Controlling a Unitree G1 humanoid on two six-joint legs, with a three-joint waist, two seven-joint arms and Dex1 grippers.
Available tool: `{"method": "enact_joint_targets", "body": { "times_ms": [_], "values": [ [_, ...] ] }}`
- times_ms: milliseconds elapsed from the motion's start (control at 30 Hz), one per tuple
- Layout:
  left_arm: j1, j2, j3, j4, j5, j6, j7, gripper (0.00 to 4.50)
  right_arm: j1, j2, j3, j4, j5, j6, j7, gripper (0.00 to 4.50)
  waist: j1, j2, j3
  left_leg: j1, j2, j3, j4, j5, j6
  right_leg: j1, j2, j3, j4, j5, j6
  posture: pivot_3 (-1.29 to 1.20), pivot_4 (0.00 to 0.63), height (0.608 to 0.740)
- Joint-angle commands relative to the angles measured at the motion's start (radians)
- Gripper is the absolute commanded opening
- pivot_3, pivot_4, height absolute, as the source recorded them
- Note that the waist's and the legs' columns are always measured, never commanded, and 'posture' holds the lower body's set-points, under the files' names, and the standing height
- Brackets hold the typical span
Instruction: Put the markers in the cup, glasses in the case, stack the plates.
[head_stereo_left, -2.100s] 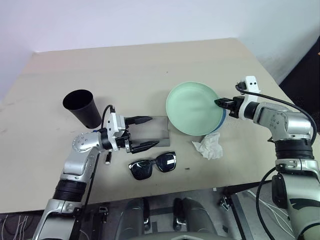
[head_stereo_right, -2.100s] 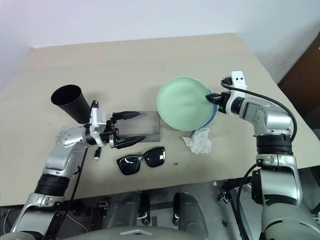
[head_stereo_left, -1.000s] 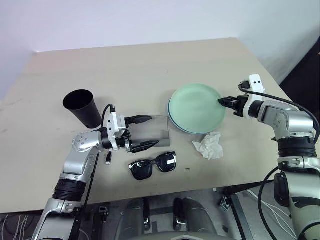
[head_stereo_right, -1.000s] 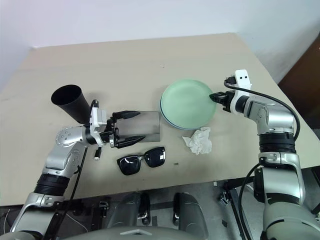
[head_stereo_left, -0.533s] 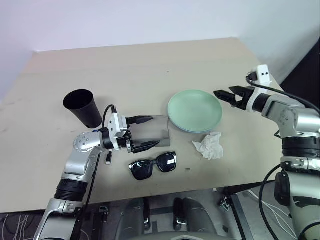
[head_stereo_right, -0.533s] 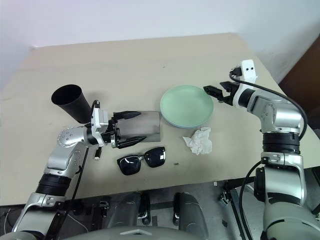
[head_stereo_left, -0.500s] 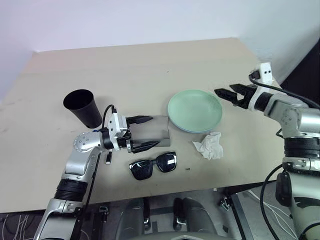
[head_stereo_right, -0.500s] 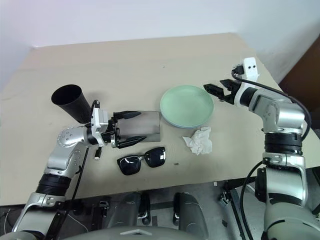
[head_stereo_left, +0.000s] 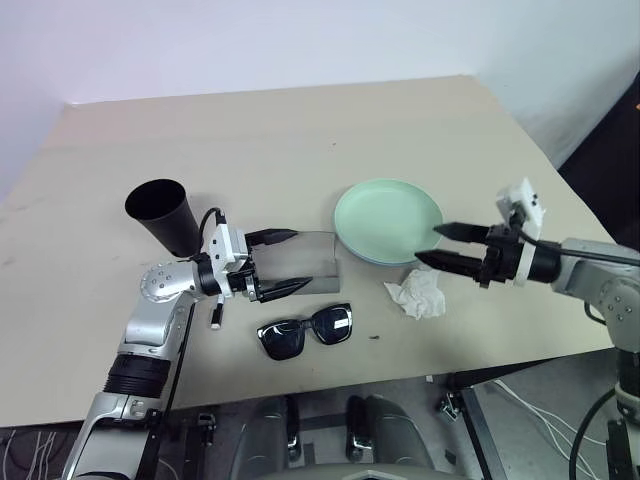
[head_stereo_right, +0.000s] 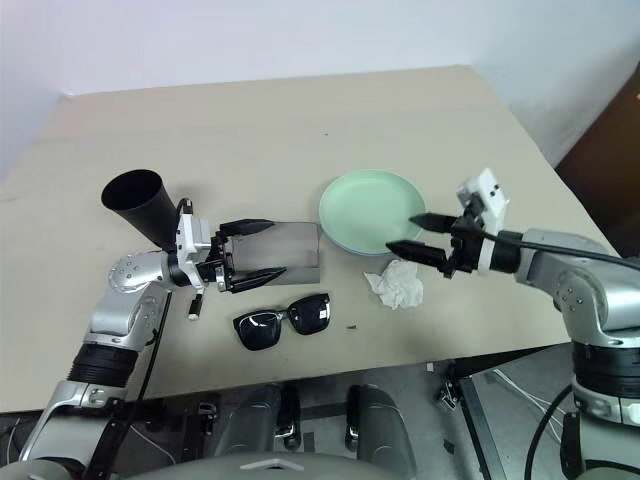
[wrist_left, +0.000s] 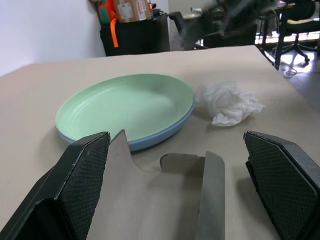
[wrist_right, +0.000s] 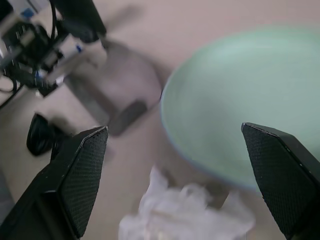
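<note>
Mint green plate (head_stereo_left: 387, 218) atop blue plate (wrist_left: 150, 141); case (head_stereo_right: 285, 251) lidless; both jaws wide, empty.

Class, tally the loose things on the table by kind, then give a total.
Plates: 2, the mint green plate on the light blue plate
Cup: 1
Case: 1
Sunglasses: 1
Tissue: 1
Marker: 1 in view
Total: 7
</note>
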Motion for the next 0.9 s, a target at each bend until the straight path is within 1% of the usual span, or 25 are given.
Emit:
{"method": "enact_joint_targets", "body": {
  "times_ms": [33,100,200,267,433,567,667,767,833,867,900],
  "values": [
    [-0.009,0.005,0.008,-0.015,0.003,-0.021,-0.004,4.5,0.023,0.004,0.008,-0.031,0.007,-0.013,-0.006,4.47,0.001,0.0,0.0,0.0,0.0,0.0,0.0,0.0,0.001,0.0,0.0,0.0,-0.001,0.0,0.0,0.0,0.15,0.74],
    [-0.007,0.003,0.005,-0.015,0.005,-0.022,-0.004,4.5,0.044,0.006,0.033,-0.04,-0.009,-0.034,-0.008,4.47,0.001,0.0,0.0,0.0,0.0,0.0,-0.001,0.0,0.002,0.0,0.0,0.0,-0.002,0.001,0.002,0.0,0.15,0.74],
    [-0.005,0.005,0.0,-0.01,0.014,-0.029,-0.007,4.5,0.055,0.006,0.05,-0.027,-0.001,-0.021,-0.01,4.47,0.001,0.0,0.0,0.0,0.0,0.0,-0.001,0.0,0.002,0.001,0.0,0.0,-0.003,0.001,0.002,0.0,0.15,0.74],
    [-0.005,0.004,-0.001,-0.008,0.018,-0.031,-0.009,4.5,0.069,0.002,0.079,-0.014,-0.022,-0.027,-0.012,4.47,0.001,0.0,0.0,0.0,0.0,0.0,-0.001,0.0,0.002,0.001,0.0,0.0,-0.003,0.001,0.002,0.0,0.15,0.74],
    [-0.009,0.005,0.0,-0.009,0.02,-0.03,-0.009,4.5,0.09,0.004,0.148,-0.006,-0.1,-0.09,-0.026,4.47,0.001,0.0,0.0,0.0,0.0,0.0,-0.001,-0.001,0.001,0.002,0.0,-0.001,-0.005,0.0,0.0,0.0,0.15,0.74],
    [-0.009,0.009,-0.001,-0.007,0.03,-0.039,-0.011,4.5,0.129,-0.033,0.24,-0.008,-0.208,-0.177,-0.007,4.47,0.001,0.0,0.0,0.0,0.0,0.0,-0.002,-0.001,0.002,0.002,0.0,-0.001,-0.006,0.001,0.001,0.0,0.15,0.74],
    [-0.014,0.008,0.0,-0.008,0.031,-0.036,-0.008,4.5,0.139,-0.037,0.247,-0.005,-0.232,-0.221,0.006,4.47,0.001,0.0,0.0,0.0,0.0,0.0,-0.002,-0.001,0.002,0.003,0.0,-0.001,-0.006,0.001,0.001,0.0,0.15,0.74],
    [-0.017,0.007,0.0,-0.008,0.033,-0.037,-0.007,4.5,0.142,-0.044,0.236,-0.009,-0.248,-0.257,0.016,3.94,0.002,0.0,0.0,0.0,0.0,0.0,-0.002,-0.001,0.001,0.003,0.0,-0.001,-0.006,0.001,0.001,0.0,0.15,0.74],
    [-0.017,0.006,0.0,-0.008,0.034,-0.037,-0.007,4.5,0.145,-0.048,0.225,-0.017,-0.244,-0.264,0.025,3.24,0.002,0.0,0.0,0.0,0.0,0.0,-0.002,-0.001,0.001,0.003,0.0,-0.001,-0.007,0.001,0.001,0.0,0.15,0.74],
    [-0.017,0.006,0.0,-0.008,0.035,-0.038,-0.007,4.5,0.146,-0.049,0.219,-0.021,-0.242,-0.265,0.029,3.0,0.002,0.0,0.0,0.0,0.0,0.0,-0.002,-0.001,0.002,0.003,0.0,-0.001,-0.007,0.001,0.001,0.0,0.15,0.74],
    [-0.017,0.005,-0.001,-0.007,0.036,-0.039,-0.006,4.5,0.143,-0.05,0.214,-0.025,-0.241,-0.267,0.03,2.65,0.002,0.0,0.0,0.0,0.0,0.0,-0.002,-0.001,0.002,0.003,0.0,-0.001,-0.007,0.001,0.001,0.0,0.15,0.74]
  ]
}}
